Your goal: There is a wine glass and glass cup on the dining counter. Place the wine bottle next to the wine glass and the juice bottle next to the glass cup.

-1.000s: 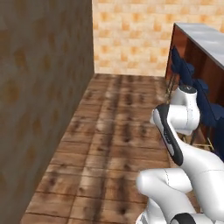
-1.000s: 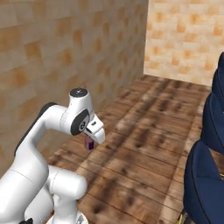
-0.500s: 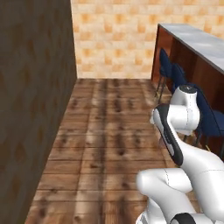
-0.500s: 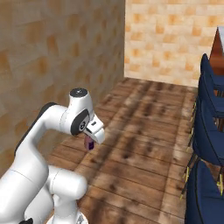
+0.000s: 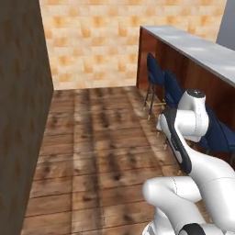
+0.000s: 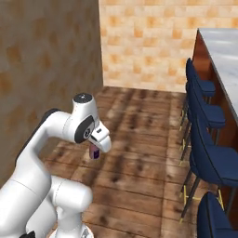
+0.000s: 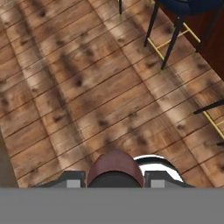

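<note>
From the left base view, the dining counter (image 5: pixel 193 46) runs along the right side, its pale marble tabletop ending in a straight near edge above a reddish-brown wood front, with blue bar chairs (image 5: pixel 158 75) lined up against that front. A dark brown wall (image 5: pixel 20 114) closes the left side and a tan tiled wall (image 5: pixel 92 41) closes the far end, so a broad strip of bare wooden floor (image 5: pixel 92 137) lies open between wall and chairs. From the right base view, the arm is folded with the end effector (image 6: pixel 95 151) hanging low in front of it over that floor, clenched on the juice bottle (image 6: pixel 95 151), whose dark red-purple body shows just below the white hand (its cap end cannot be made out here); the bottle's long axis runs roughly up and down, in line with the fingers. The chairs (image 6: pixel 204 116) stand in a row at the right, well apart from the end effector, with the counter edge behind them. In the hand view, the juice bottle (image 7: pixel 115 168) sits between the two fingers (image 7: pixel 72 178) at the bottom, a rounded dark red end facing the camera, its axis pointing along the end effector toward the floor; dark chair legs with yellow footrests (image 7: pixel 168 41) cross the upper right.
</note>
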